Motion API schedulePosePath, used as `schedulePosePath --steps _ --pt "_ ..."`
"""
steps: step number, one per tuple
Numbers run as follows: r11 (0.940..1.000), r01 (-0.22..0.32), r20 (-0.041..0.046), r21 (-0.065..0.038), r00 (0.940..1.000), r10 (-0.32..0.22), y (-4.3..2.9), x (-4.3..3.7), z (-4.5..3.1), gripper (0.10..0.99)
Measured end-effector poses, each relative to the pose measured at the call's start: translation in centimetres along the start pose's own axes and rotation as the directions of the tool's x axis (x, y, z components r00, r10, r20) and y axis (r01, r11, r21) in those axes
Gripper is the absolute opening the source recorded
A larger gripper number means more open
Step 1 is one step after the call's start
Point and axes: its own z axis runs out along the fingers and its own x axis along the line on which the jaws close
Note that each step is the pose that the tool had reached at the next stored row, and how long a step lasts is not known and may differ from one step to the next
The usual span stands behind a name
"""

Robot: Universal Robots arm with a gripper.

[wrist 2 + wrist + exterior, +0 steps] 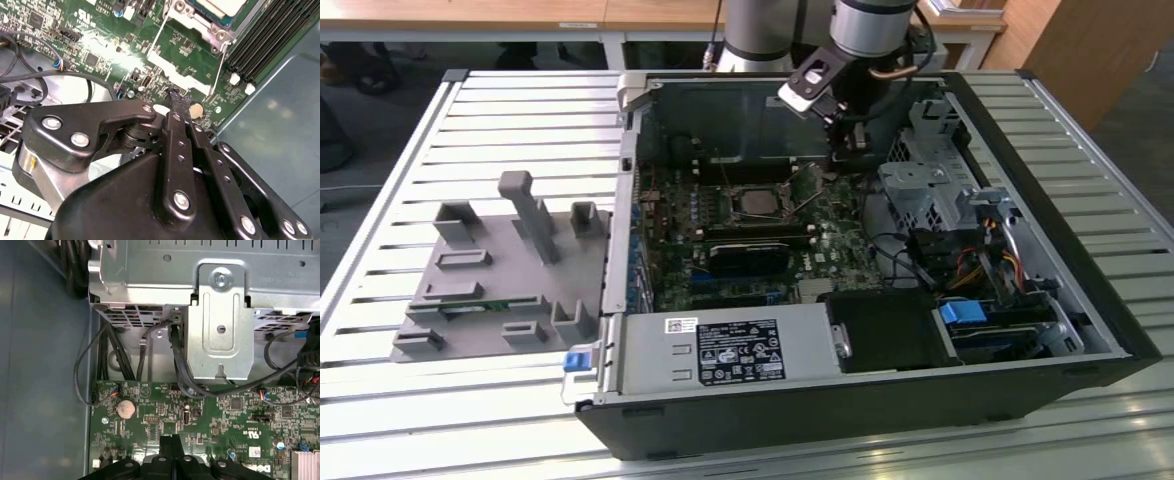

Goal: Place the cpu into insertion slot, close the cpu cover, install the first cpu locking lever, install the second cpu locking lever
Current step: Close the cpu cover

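Jaws closed, tips pressed together, nothing gripped. We see the arm [870, 30] reaching down into the open computer case [854, 410]. The case sits on the slatted desk [494, 120], from its middle to the edge on the exterior view's right. The fingertips [165, 446] sit low over the green motherboard [150, 426], near a coin cell [126, 409], with a silver drive cage [220, 315] beyond. In the exterior view that puts them to the right of the insertion slot [731, 204], apart from it. We read the cpu [220, 4] as seated in the slot, pale top showing. The cpu cover [175, 67] looks swung open, since we see green board through its window. The fingertips are just beside its free edge, contact unclear. A wire lever [222, 65] runs along the cover's side; we can't tell if it's latched. A grey fixture block [480, 290] lies near the desk edge on the exterior view's left.
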Motion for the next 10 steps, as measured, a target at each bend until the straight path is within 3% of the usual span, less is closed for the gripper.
schedulePosePath --steps 10 --pt "1.0000 0.000 0.0000 0.009 1.0000 0.000 0.28 0.08 1.33 0.106"
